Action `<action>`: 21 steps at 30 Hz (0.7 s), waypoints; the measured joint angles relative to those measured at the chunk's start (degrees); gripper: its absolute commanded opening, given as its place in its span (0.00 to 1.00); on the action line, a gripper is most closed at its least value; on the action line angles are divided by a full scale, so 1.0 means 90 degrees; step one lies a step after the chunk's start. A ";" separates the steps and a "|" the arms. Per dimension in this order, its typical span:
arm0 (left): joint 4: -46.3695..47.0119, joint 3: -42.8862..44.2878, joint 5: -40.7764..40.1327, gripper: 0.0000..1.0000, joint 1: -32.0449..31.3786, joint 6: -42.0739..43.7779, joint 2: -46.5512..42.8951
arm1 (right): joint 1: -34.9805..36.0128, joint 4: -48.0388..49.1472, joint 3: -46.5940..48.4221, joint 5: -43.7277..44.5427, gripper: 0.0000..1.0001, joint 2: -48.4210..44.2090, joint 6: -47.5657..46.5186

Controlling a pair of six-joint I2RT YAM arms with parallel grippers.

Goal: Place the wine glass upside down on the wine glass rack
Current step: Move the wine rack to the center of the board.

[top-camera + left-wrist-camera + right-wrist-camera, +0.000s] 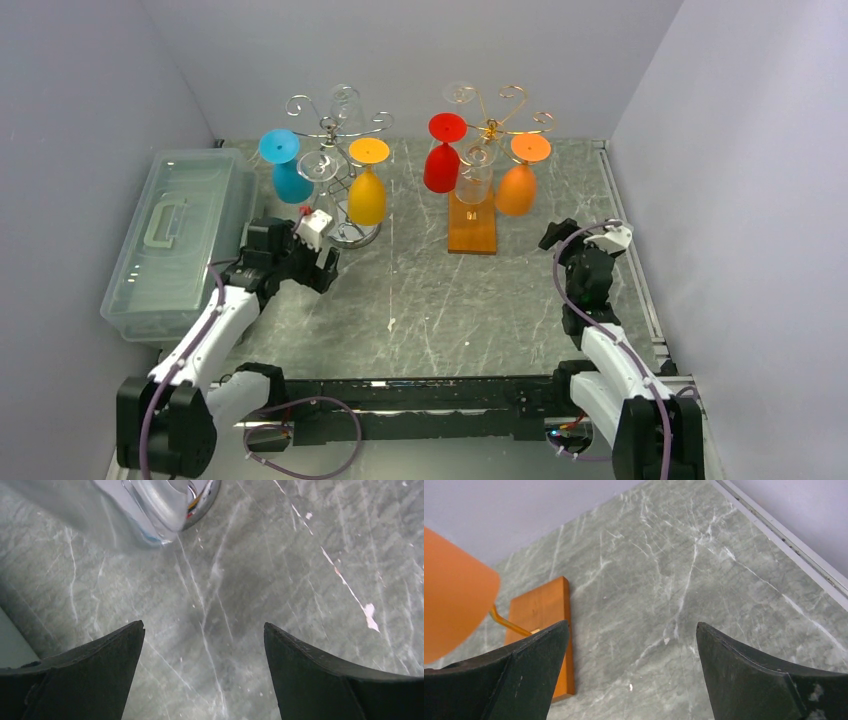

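Two racks stand at the back of the table. The silver wire rack [335, 125] has a chrome base [355, 235]. A blue glass [290, 172], a clear glass [320, 168] and a yellow glass [367, 192] hang from it upside down. The gold rack [495, 125] on a wooden base [472, 228] holds a red glass [441, 162], a clear glass [475, 178] and an orange glass [517, 182]. My left gripper [322, 268] is open and empty just in front of the chrome base. My right gripper [553, 240] is open and empty, to the right of the wooden base.
A clear plastic lidded box [180, 240] lies along the left wall. The left wrist view shows a clear glass [155, 505] and the chrome base [205, 500] above my open gripper [204, 630]. The right wrist view shows the orange glass [454, 600] and wooden base [541, 610].
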 measured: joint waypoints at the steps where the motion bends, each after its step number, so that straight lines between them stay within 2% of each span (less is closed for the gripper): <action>1: 0.0236 -0.0007 0.0002 0.93 -0.0002 0.0010 0.0194 | 0.0000 0.0000 -0.0015 -0.0002 1.00 -0.0107 0.0061; 8: 0.1540 -0.0024 -0.0194 0.86 -0.0024 0.0372 0.1719 | 0.0000 -0.0051 -0.0211 0.0000 1.00 -0.0772 0.0294; 13: 0.1919 -0.0015 -0.0437 0.84 -0.0134 0.0668 0.2737 | 0.0000 -0.0058 -0.0425 0.0005 1.00 -0.1098 0.0447; 21: 0.3007 0.0070 -0.0661 0.84 -0.0403 0.1005 0.3400 | 0.0000 -0.0070 -0.0704 0.0049 1.00 -0.1304 0.0622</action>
